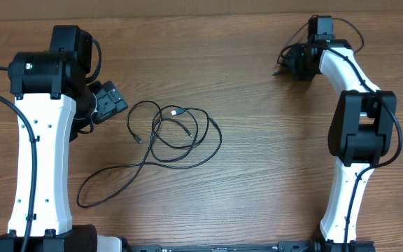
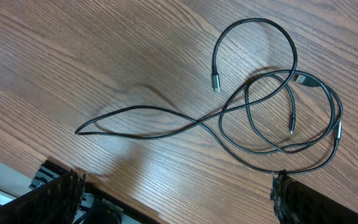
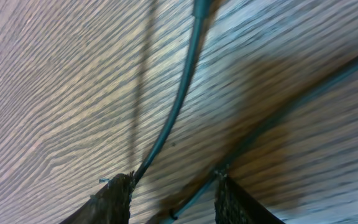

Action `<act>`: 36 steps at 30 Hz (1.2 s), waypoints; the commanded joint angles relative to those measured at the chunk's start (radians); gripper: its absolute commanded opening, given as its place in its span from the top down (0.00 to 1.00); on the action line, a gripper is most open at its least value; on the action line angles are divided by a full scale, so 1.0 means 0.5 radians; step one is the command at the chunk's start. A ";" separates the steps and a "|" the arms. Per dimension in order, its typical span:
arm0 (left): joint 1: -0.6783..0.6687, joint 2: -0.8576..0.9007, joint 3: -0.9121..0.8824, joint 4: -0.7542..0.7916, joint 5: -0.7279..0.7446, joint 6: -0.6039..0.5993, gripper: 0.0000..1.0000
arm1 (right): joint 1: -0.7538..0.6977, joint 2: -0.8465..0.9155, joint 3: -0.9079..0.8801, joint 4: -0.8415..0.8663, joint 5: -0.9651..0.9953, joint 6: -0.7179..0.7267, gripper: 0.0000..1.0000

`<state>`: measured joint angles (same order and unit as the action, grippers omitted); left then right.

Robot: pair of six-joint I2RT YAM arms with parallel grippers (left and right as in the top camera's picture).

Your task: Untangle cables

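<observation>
Wood-grain table point(image 1: 257, 175) fills all three views. The left gripper point(image 2: 176, 180) has its fingers point(image 2: 61, 193) spread wide, holding nothing. The cables point(image 2: 272, 118) lie on the wood just ahead of it. One strand runs up against the right-hand finger in that view, and a long loop point(image 2: 104, 121) trails off the other way. From overhead, the tangle point(image 1: 177, 133) runs on a diagonal from that loop up towards the middle of the table.

The left arm is much nearer. The right gripper point(image 1: 292, 63) sits well apart at the far edge, its fingers point(image 3: 114, 199) partly spread. Two dark cords point(image 3: 173, 118) cross its blurred close-up; I cannot tell if they are task cables or arm wiring. Which strand lies over which in the tangle is hard to make out.
</observation>
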<state>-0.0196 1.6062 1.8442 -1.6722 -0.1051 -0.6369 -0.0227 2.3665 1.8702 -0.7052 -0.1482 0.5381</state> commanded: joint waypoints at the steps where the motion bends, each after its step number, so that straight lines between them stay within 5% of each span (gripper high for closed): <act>1: -0.001 0.005 -0.017 0.003 0.003 0.010 0.00 | 0.043 0.059 -0.054 0.024 0.034 0.039 0.56; 15: -0.001 0.005 -0.017 0.003 0.003 0.010 0.00 | 0.028 0.152 -0.032 0.546 -0.014 -0.146 0.53; 23: -0.001 0.005 -0.017 0.003 0.002 0.010 0.00 | -0.124 0.046 0.452 0.100 -0.109 -0.310 0.48; 29: -0.001 0.005 -0.017 0.003 0.003 0.011 0.00 | -0.281 0.036 0.924 -0.330 -0.110 -0.309 0.35; 36: -0.001 0.005 -0.017 0.003 0.002 0.010 0.00 | -0.407 0.037 0.940 -0.590 -0.110 -0.307 0.32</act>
<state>-0.0196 1.6062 1.8442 -1.6722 -0.1055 -0.6369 -0.2245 2.4039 2.3486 -0.9749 -0.2020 0.3912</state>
